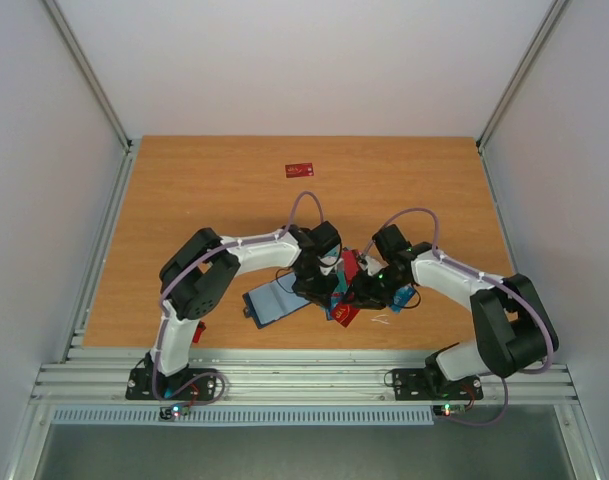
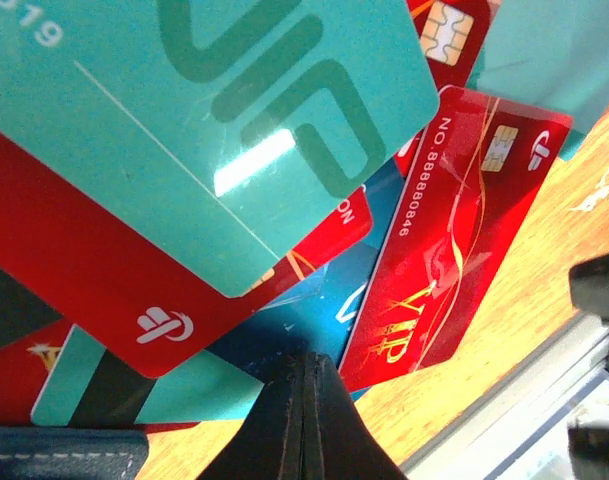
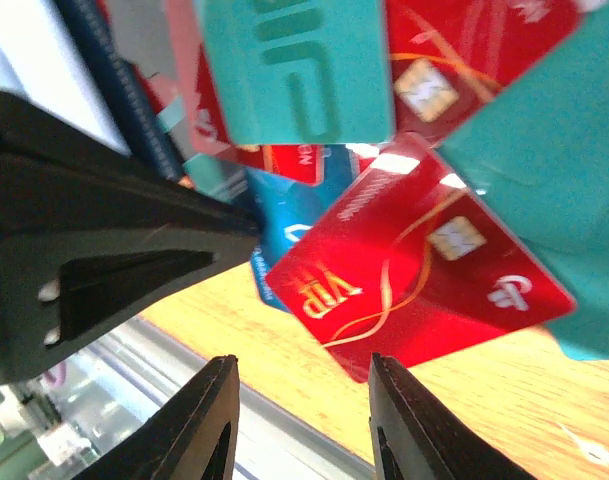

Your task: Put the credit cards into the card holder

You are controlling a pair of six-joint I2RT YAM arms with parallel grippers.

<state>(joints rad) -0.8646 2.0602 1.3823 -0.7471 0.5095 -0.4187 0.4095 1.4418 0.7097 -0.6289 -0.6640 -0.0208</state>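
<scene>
Several credit cards (image 1: 346, 290) lie in an overlapping heap between my two grippers. The left wrist view shows a teal VIP card (image 2: 234, 120), a red VIP card (image 2: 454, 240) and a blue card (image 2: 304, 320). My left gripper (image 2: 304, 365) is shut, with its tips down on the blue card at the heap's near edge. My right gripper (image 3: 304, 400) is open and empty, just off the corner of the red VIP card (image 3: 414, 270). The navy card holder (image 1: 274, 302) lies open left of the heap. Its edge shows in the left wrist view (image 2: 64, 455).
One red card (image 1: 300, 170) lies alone far back on the table. Another red card (image 1: 198, 331) peeks out beside the left arm's base. The table's near edge and metal rail (image 3: 284, 440) run close below the heap. The left gripper's finger (image 3: 104, 250) fills the left of the right wrist view.
</scene>
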